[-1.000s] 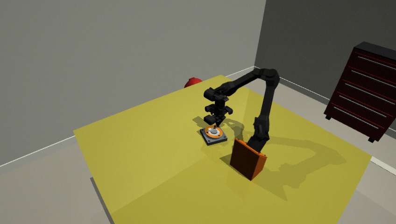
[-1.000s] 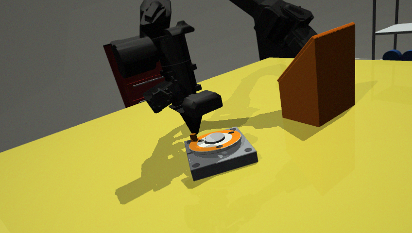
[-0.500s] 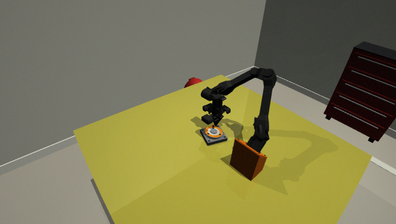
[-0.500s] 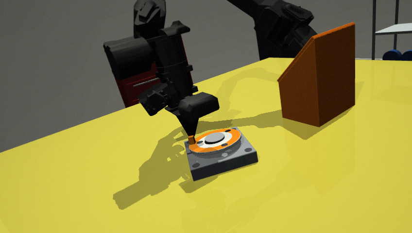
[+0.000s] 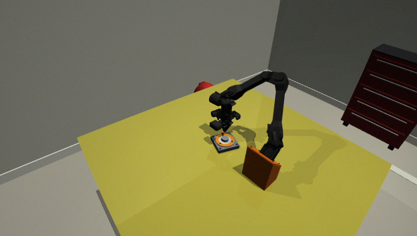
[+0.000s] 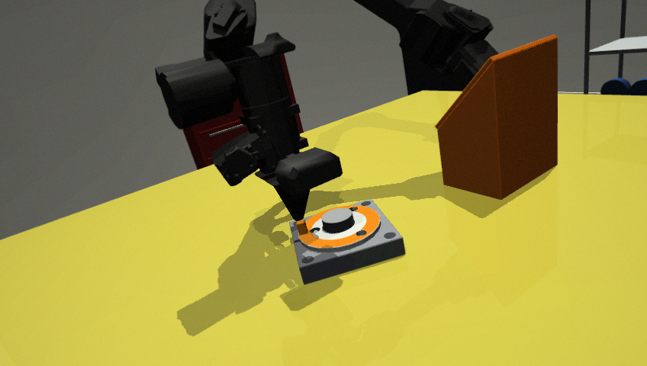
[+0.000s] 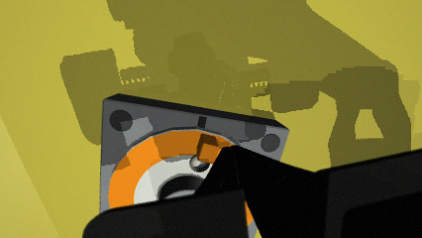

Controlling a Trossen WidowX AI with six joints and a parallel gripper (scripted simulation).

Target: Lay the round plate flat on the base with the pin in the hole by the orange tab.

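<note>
The round plate (image 5: 224,144) (image 6: 371,219) (image 7: 121,185) looks flat and low on the grey base (image 5: 229,149) (image 6: 354,264) (image 7: 111,149), around the post (image 5: 224,138) (image 6: 337,217). Its orange tab (image 5: 222,133) (image 6: 301,226) (image 7: 208,149) points towards the dark mark (image 7: 202,122) on the base edge. The hole (image 6: 314,229) (image 7: 199,163) next to the tab shows a light rounded thing inside in the wrist view, which looks like the pin. My gripper (image 5: 224,131) (image 6: 297,219) (image 7: 230,154) is shut and empty, its tips right at the tab, apparently touching it.
An orange wedge-shaped block (image 5: 260,169) (image 6: 526,117) stands by the arm's foot on the yellow table (image 5: 146,175) (image 6: 113,271). A dark red drawer cabinet (image 5: 380,96) stands on the floor beyond the table.
</note>
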